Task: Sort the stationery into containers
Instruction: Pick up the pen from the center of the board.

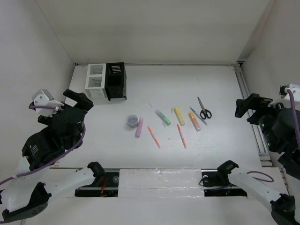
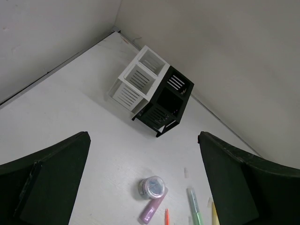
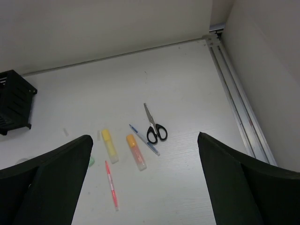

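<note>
The left arm point(image 1: 47, 145), built of white and black links, stands up from its base at the near edge and folds back toward the left side, with a purple cable point(image 1: 70, 147) looping along it. The left pincer point(image 1: 78, 98), black and two-fingered, hangs above the bench point(image 1: 154, 84) and is tilted toward its far side. Its jaws are spread wide and hold nothing. In the left wrist view its dark fingers point(image 2: 47, 183) fill both lower corners. The right arm point(image 1: 276, 131) mirrors this pose on the right side. The black right pincer point(image 1: 244, 110) points inward, likewise gaping and empty.
</note>
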Controlling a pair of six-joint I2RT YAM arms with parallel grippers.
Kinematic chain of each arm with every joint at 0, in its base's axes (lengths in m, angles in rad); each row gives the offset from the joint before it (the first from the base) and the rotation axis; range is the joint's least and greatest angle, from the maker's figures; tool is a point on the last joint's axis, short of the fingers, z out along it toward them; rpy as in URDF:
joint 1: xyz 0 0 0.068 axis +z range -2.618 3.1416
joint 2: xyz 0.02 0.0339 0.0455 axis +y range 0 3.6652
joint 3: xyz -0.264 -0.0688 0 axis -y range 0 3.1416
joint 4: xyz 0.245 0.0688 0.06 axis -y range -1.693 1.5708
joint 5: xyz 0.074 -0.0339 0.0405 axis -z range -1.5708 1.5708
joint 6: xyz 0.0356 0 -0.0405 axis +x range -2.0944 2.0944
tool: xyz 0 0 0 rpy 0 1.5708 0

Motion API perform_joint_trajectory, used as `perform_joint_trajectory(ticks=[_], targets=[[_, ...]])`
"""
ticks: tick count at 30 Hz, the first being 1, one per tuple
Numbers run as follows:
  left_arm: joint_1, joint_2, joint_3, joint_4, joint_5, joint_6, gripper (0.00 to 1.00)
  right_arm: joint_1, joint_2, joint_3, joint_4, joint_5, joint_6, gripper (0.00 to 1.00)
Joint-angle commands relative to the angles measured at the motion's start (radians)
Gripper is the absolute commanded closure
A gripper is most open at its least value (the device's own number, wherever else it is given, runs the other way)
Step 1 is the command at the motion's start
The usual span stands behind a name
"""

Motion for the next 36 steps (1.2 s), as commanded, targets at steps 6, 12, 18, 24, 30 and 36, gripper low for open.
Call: perform_joint_trajectory(ticks=[6,12,18,24,30,36], targets=[[-0.002,0.008,-0.019,0.042,-0.019,0.001,0.0,0.008,-0.011,-0.007,0.056,-0.009,-0.031,0.0],[-0.002,0.149,-0.047,0.067,0.09,0.017,0.0,0.008,-0.011,-0.078,0.096,-0.055,-0.04,0.0],[-0.015,0.416,-0.047,0.116,0.315,-0.058,0.0,0.008,0.08,-0.106,0.11,-0.095,-0.007,0.0],[-0.052,0.548,-0.097,0.203,0.539,-0.195,0.0,0.008,0.054,-0.159,0.174,-0.2,0.003,0.0],[-0.116,0.656,-0.151,0.242,0.613,-0.276,0.0,0.008,0.054,-0.195,0.185,-0.243,-0.006,0.0],[-0.19,0.795,-0.14,0.28,0.693,-0.343,0.01,0.008,0.054,-0.233,0.217,-0.279,-0.006,0.0]])
